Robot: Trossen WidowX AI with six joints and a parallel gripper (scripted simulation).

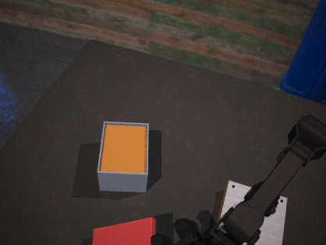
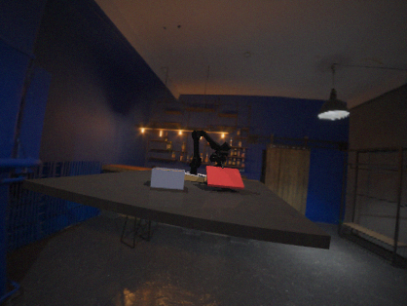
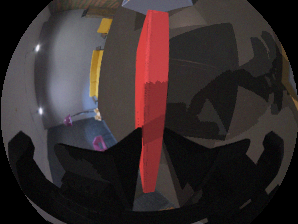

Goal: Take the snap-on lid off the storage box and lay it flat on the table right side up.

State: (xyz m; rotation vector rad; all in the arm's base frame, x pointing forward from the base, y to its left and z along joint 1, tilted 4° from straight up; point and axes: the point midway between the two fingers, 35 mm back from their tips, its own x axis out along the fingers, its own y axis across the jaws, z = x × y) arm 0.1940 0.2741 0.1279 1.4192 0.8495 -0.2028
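Observation:
The storage box (image 1: 122, 183) (image 2: 167, 179) (image 3: 134, 4) is blue-grey, upright and open on the table, with orange showing inside its rim. The red lid (image 1: 125, 232) (image 2: 225, 177) (image 3: 154, 60) is off the box, to its right in the exterior view and at the bottom edge of the top view. It is tilted, with a broad red face showing. My gripper (image 3: 151, 131) is shut on the lid, with one black finger on each side of it in the wrist view. Whether the lid's lower edge touches the table is unclear. The gripper's fingertips are mostly cut off or hidden in the top view.
The dark table (image 1: 187, 117) (image 2: 204, 210) carries everything. A pale mounting plate (image 1: 275, 226) lies under my arm at the right of the top view. The lid is between the gripper and the low camera in the exterior view. The table's far edges show in the top view.

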